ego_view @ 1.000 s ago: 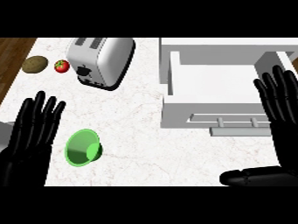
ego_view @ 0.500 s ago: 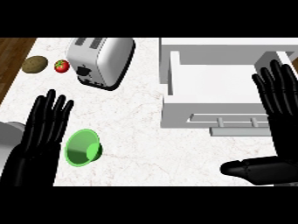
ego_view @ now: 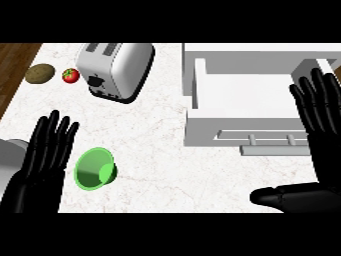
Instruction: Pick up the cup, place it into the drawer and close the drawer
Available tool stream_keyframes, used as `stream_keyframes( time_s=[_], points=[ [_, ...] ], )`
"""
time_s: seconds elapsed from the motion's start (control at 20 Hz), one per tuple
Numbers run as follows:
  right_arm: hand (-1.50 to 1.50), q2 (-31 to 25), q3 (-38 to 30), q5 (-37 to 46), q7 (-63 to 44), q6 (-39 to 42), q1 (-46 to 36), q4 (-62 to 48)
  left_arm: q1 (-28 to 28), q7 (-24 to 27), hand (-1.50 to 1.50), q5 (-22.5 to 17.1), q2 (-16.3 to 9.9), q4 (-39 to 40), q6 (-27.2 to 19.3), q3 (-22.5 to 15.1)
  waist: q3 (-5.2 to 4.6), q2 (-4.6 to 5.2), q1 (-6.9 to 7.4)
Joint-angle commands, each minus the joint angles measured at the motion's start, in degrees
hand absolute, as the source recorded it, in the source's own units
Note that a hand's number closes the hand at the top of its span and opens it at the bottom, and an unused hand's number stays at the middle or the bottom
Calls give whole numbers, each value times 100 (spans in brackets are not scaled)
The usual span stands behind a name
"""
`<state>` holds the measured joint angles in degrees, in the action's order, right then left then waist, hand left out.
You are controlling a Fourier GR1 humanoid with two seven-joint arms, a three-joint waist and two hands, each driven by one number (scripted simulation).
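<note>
The left hand (ego_view: 44, 162) lies flat near the counter's (ego_view: 165, 130) left edge, fingers straight, holding nothing; the green cup (ego_view: 95, 168) sits just beside it, seemingly tipped on its side. The right hand (ego_view: 326, 122) is open too, fingers straight over the open white drawer (ego_view: 250, 107) at the right edge. A toaster (ego_view: 116, 70), tomato (ego_view: 70, 75) and potato (ego_view: 39, 73) stand toward the far left corner
</note>
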<state>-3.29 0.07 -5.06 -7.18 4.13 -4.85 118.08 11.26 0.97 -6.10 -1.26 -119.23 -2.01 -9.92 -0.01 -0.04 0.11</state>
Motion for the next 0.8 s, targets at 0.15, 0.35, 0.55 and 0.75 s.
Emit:
stream_keyframes(
  time_s=[0.15, 0.35, 0.55, 0.75],
  points=[
    [-150, -163, -373, -283, 52, 145, -152, -171, 410, 99, -150, 121, 31, 130, -34, -13, 1, 0, 5],
    [-150, 73, 192, 276, -483, -263, -419, 110, 229, 915, -150, -69, -101, 1360, 282, 487, -3, 3, 3],
    [-150, -21, -37, 1, -22, 51, 119, 120, 316, 1047, -150, 11, 70, 1580, 129, 548, 0, 1, -8],
    [-150, -18, -125, -139, -195, -4, -292, -63, 67, 1703, -150, 68, -81, 2485, 357, 886, 0, 6, -4]
  ],
)
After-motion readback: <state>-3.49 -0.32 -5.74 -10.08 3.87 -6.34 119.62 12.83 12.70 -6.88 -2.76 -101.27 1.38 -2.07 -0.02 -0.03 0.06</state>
